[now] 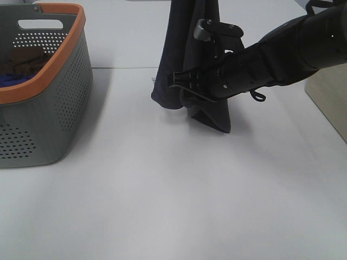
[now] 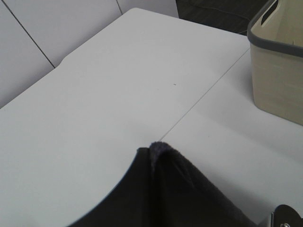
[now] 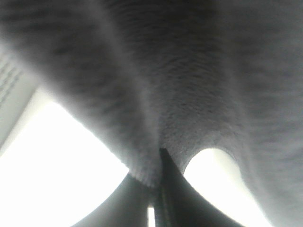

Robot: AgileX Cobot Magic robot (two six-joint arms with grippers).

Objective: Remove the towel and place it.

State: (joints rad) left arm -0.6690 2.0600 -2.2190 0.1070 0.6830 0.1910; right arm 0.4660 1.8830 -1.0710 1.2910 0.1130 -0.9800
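The towel (image 1: 187,49) hangs upright over the far middle of the white table (image 1: 162,195), its top running out of the exterior view and its lowest corner down at the tabletop; the right gripper (image 1: 176,82) reaches in from the right, fingers drawn together on a fold low on the cloth, as the right wrist view shows close up; in the left wrist view the left gripper (image 2: 150,155) has the cloth only at the bottom of the picture, a tuft pinched at its tip, so it is clamped on the towel; a grey basket (image 1: 54,114) with an orange rim stands at the far left, holding a brown cloth (image 1: 24,58) and a blue cloth (image 1: 13,80)
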